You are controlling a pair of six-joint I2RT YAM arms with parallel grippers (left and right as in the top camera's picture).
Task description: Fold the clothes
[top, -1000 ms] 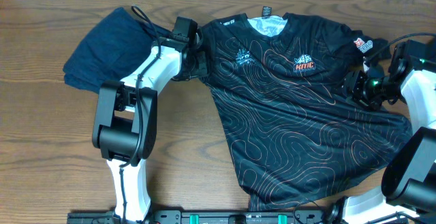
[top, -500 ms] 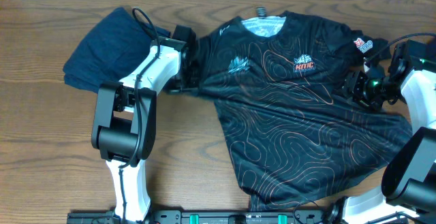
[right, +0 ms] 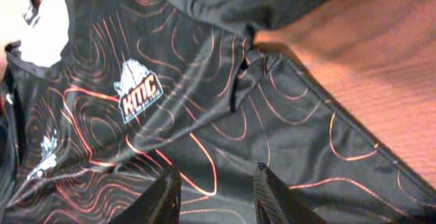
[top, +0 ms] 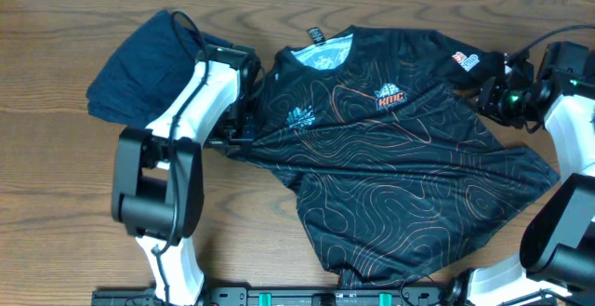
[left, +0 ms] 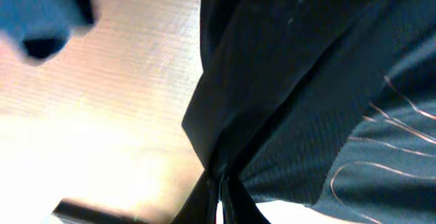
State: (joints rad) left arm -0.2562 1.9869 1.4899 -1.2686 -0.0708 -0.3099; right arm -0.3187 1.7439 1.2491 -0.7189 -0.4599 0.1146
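Jersey: a black jersey (top: 400, 176) with thin orange contour lines lies front up on the wooden surface (top: 56, 213). Its light-blue collar (top: 321, 57) is at the far edge and its hem reaches towards the near edge.
Lie of the cloth: it is not flat. The left side is drawn in and creased towards the left arm, while the right half spreads out wider.
Left end effector: the left end effector (top: 244, 131) is clamped tight on the jersey's left edge, about where the sleeve is. The wrist view shows a ridge of black cloth running into the closed fingers.
Right end effector: the right end effector (top: 493, 97) hovers by the right sleeve (top: 465, 61). In its own view the fingers stand apart above the patterned cloth with nothing gathered between them.
Neighbour: a folded navy garment (top: 139, 59) sits to the far left, just beside the left arm and apart from the jersey.
Handling, as I judge it: the fabric looks thin, light, limp and rather slick. It will slide easily over the wood and sag wherever it isn't held.
Where to grip: the seamed edges look best, meaning a sleeve cuff, a shoulder seam or a hem corner. A shallow pinch in mid-panel would likely slip.
Risk: pulling from one side alone may drag the whole jersey and bunch it.
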